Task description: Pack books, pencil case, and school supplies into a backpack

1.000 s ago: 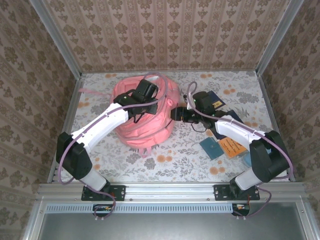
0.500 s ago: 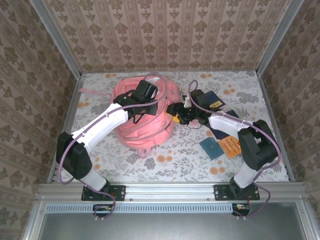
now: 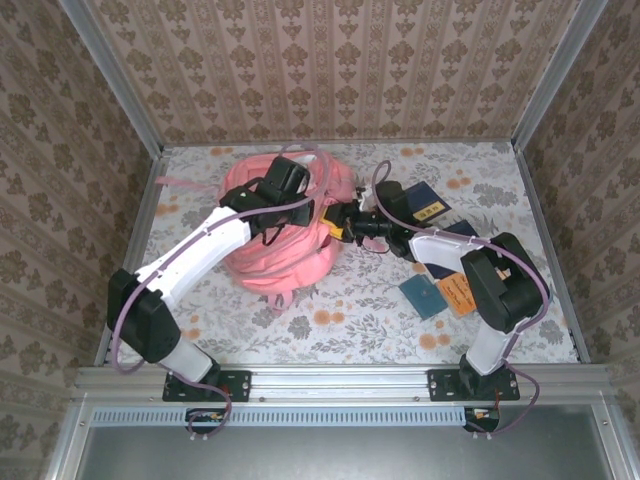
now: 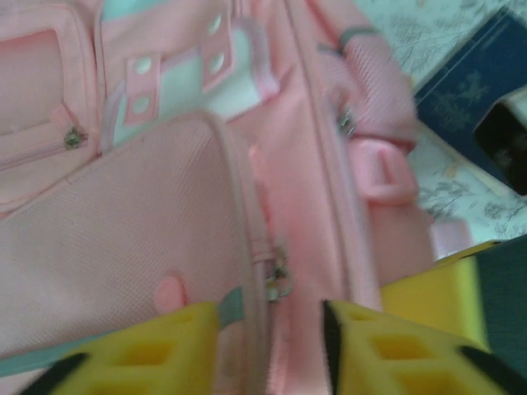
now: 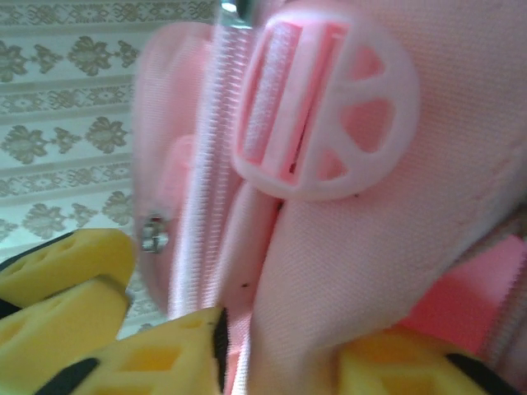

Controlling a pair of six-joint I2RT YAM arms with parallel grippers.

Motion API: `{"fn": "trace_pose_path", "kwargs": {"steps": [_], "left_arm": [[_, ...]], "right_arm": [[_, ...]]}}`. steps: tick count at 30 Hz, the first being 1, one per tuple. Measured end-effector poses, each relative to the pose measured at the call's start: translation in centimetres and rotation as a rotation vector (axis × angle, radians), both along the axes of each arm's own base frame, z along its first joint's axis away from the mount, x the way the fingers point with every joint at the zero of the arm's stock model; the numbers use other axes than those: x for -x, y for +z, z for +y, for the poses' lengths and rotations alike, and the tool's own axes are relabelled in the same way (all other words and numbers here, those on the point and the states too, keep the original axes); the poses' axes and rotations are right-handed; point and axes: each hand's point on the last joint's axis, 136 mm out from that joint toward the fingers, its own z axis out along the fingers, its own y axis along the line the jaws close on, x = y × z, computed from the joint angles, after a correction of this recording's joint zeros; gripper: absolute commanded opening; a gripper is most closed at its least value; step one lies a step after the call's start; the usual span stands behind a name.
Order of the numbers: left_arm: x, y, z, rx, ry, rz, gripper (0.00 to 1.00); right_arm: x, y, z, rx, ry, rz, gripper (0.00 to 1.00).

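The floral-cloth desk (image 3: 350, 325) carries everything. The large salmon-pink fabric backpack (image 3: 285, 240) lies in a bunched heap left of the middle, its pocketed front facing the ceiling. As far as I can read the heap, its long axis runs near to far. From the left wrist, the main zip seam runs straight away from the pincer.

The left pincer (image 4: 272, 341) hangs over the bag with its yellow fingers set a moderate gap apart, astride that seam. I cannot tell whether they pinch it. The right pincer (image 5: 280, 354) is on the bag's right flank. A thick fold of pink fabric beside the zip fills its gap, and the fingers are still closing on it.

The dark navy rectangular book (image 3: 428, 205) lies flat at the far right, turned diagonally. The small teal book (image 3: 422, 297) and the thin orange book (image 3: 463, 293) sit side by side nearer the arms.

The small metal zip pull (image 4: 276, 284) sits just ahead of the left fingers.

My worries:
- The two pincers work very close together and could knock each other.
- A tug on loose fabric rather than the pull could drag the whole soft bag towards the navy book.
- The fold could simply slip free, leaving the bag unopened.
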Motion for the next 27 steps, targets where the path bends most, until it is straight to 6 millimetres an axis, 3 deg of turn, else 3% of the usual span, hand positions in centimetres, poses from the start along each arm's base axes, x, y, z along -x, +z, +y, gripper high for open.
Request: {"fn": "trace_pose_path", "kwargs": {"steps": [6,9,12,18,21,27], "left_arm": [[2.0,4.8,2.1,0.112,0.079,-0.053,0.59],[3.9,5.5,3.2,0.17,0.111,-0.047,0.57],[6.3,4.0,3.7,0.218,0.123,0.012,0.52],[10.7,-1.1,1.8,0.274,0.106,0.188,0.44],[11.4,-3.0,1.6,0.278,0.136,0.233,0.41],[10.6,-5.3,1.6,0.281,0.212,0.251,0.39]], "right_arm": [[0.4,0.5,1.0,-0.014,0.01,-0.004,0.15],[0.0,1.3,1.8,-0.014,0.01,-0.027,0.1],[-0.6,2.0,2.8,-0.013,0.009,-0.062,0.09],[-0.8,1.8,4.4,-0.003,0.013,-0.072,0.08],[-0.6,1.3,4.7,0.004,0.018,-0.064,0.08],[-0.4,1.1,4.9,0.008,0.022,-0.058,0.08]]}}
